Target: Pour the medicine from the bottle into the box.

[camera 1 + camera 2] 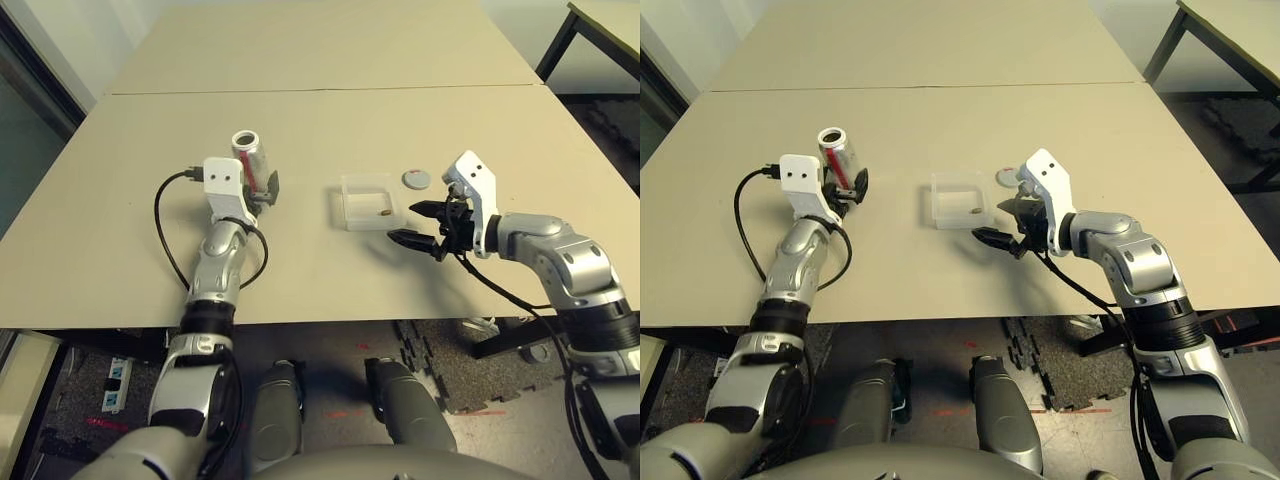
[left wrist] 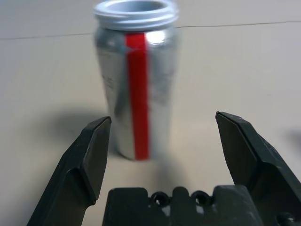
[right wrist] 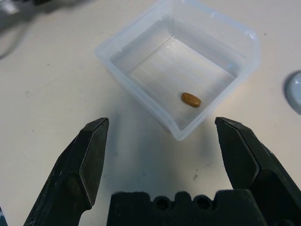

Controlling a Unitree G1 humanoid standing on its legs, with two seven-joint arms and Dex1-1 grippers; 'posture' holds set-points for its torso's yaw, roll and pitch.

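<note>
While the pill [image 3: 191, 100] lies on the floor of the box [image 3: 141, 52], near one of its corners, the bottle [image 2: 135, 89] stands upright on the desk [image 1: 330, 50] well to the left of the box, with its mouth uncapped and a red stripe running down its silvery side. The box is clear plastic with low walls and sits flat on the desk, about midway between the two arms. A loose grey cap [image 1: 416, 178] lies flat on the desk just beyond the box's right far corner, apart from it.

The left gripper [image 2: 162, 136] points level at the bottle from the near side; its jaws stand wide, just short of the bottle, and neither touches it. The bottle stands free just past the fingertips. A black cable [image 1: 165, 230] loops from the left wrist over the desk.

The right gripper [image 3: 160, 141] hangs just to the right of the box, angled down and toward it. Its jaws are spread wide with nothing between them, and the box's near corner lies just ahead of the tips, not touched.

Another desk [image 1: 610, 20] stands at the far right.
</note>
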